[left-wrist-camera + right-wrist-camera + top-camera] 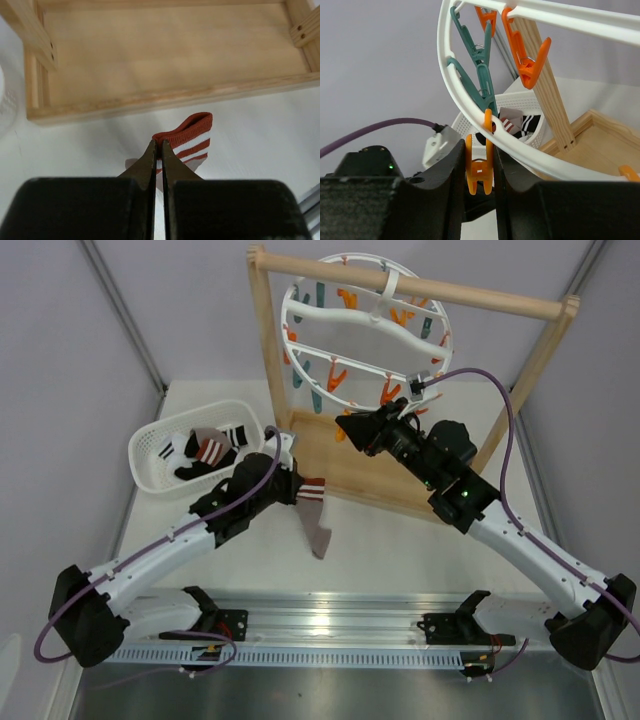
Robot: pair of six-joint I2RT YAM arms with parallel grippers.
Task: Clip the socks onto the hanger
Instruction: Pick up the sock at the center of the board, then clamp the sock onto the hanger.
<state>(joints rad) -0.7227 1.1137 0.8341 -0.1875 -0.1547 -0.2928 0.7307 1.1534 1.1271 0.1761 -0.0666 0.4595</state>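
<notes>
My left gripper [291, 486] is shut on the red-and-white striped cuff of one taupe sock [319, 528], whose foot trails down to the table. In the left wrist view the cuff [189, 136] sticks out past the shut gripper [157, 146]. The other taupe sock [208, 448] lies in the basket. The white round hanger [300, 302] hangs from the wooden frame. At its lower edge my right gripper [346, 428] is shut on an orange clip [480, 172], which hangs from the ring [451, 92] between the fingers of the gripper [480, 150].
A white mesh basket [152, 472] at the left also holds black socks with white stripes [236, 436]. The wooden frame rack [266, 350] with its tray base [150, 60] stands behind the sock. Teal clips [481, 70] and other orange clips [529, 62] dangle from the ring.
</notes>
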